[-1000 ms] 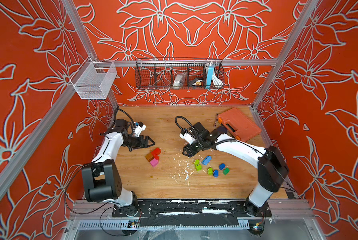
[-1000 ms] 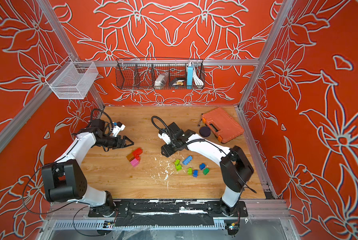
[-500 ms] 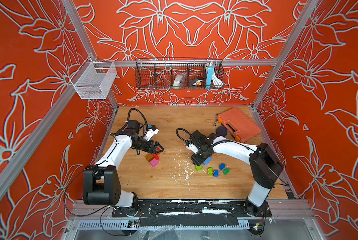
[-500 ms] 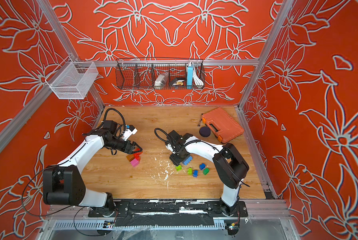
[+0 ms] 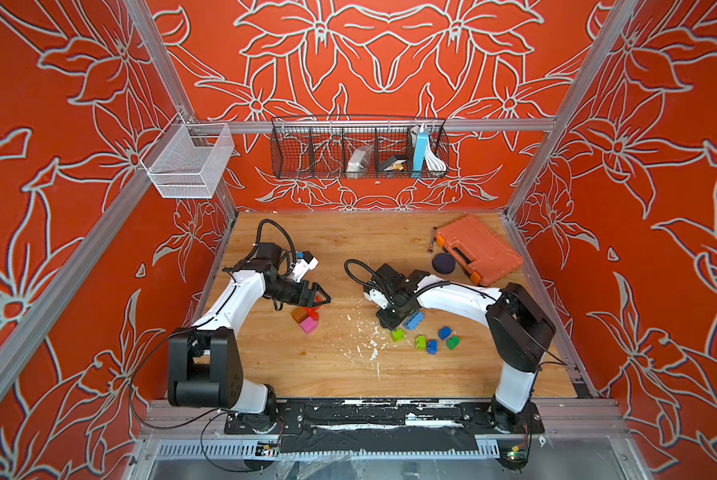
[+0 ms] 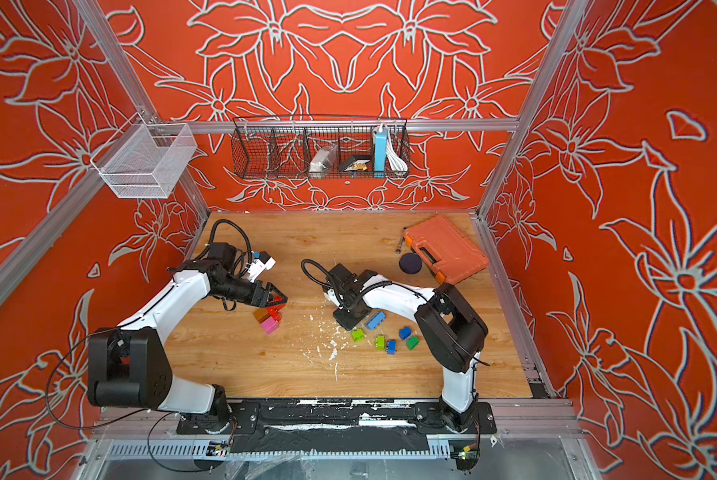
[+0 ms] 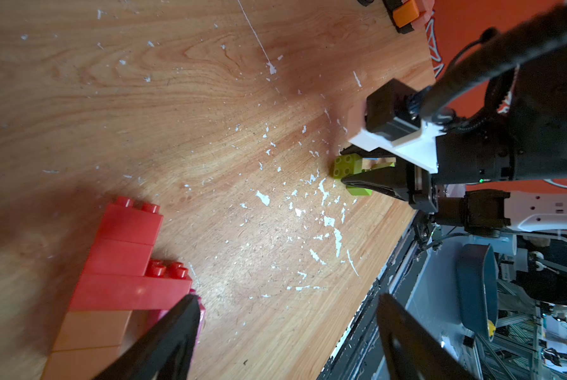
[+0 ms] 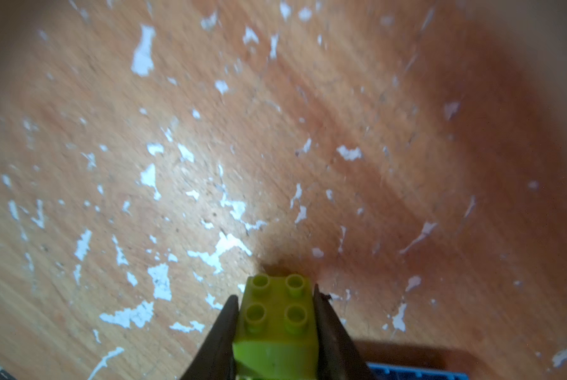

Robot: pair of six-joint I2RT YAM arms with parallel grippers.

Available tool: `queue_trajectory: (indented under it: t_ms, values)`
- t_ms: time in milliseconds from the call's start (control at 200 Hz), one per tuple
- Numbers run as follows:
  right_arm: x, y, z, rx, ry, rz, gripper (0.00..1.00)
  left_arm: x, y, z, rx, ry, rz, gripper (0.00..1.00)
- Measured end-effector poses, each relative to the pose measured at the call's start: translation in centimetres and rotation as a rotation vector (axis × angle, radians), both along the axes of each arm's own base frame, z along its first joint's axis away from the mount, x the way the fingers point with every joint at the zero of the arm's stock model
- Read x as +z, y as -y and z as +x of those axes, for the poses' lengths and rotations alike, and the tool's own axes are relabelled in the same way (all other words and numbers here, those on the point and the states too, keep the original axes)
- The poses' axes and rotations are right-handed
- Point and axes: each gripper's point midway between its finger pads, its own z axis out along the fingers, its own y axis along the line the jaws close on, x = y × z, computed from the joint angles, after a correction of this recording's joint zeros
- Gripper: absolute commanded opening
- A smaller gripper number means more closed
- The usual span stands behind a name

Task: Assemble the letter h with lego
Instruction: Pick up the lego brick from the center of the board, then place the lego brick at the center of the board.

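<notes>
The right claw (image 8: 274, 292) was clamped on a lime green brick (image 8: 277, 316), low over the tabletop (image 8: 275, 131) near its middle, with a long blue brick (image 5: 414, 321) just beside it. More loose bricks (image 5: 420, 341), lime, blue and dark green, lay scattered a little nearer the front edge. The left claw (image 7: 287, 301) had its jaws apart, gripping nothing, poised over a joined stack (image 7: 121, 256) of red, brown and pink bricks nearer the left edge. An orange case (image 5: 479, 249) sat in the far right corner.
</notes>
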Motion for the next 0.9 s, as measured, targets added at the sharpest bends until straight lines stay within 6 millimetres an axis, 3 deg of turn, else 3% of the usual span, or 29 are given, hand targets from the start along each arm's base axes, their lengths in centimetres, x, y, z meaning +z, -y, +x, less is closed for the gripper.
queue_trajectory:
  t_ms: [235, 400, 500, 610, 716, 836, 901]
  values:
    - [2.7, -5.5, 0.9, 0.042, 0.211, 0.317, 0.3, -0.8, 0.7, 0.4, 0.009, -0.035, -0.044, 0.85]
    - [1.4, -10.5, 1.5, 0.128, 0.323, 0.435, 0.31, -1.5, 0.3, 1.2, 0.028, -0.002, -0.01, 0.85]
    - [-0.2, -12.3, 1.4, 0.163, 0.351, 0.465, 0.32, -2.4, -0.3, 1.2, 0.04, 0.009, 0.034, 0.85]
    - [-0.6, -12.8, 1.6, 0.182, 0.392, 0.497, 0.33, -3.3, -0.9, 0.9, 0.052, 0.022, 0.083, 0.85]
    - [-0.9, -12.4, 1.3, 0.188, 0.419, 0.525, 0.4, -3.6, -1.3, 1.0, 0.059, 0.035, 0.113, 0.86]
    - [-2.3, -10.6, 0.3, 0.203, 0.404, 0.484, 0.55, -3.7, -1.7, 1.6, 0.065, 0.061, 0.138, 0.86]
    - [-2.1, -9.8, -0.1, 0.205, 0.405, 0.471, 0.6, -3.7, -1.8, 1.7, 0.068, 0.068, 0.147, 0.86]
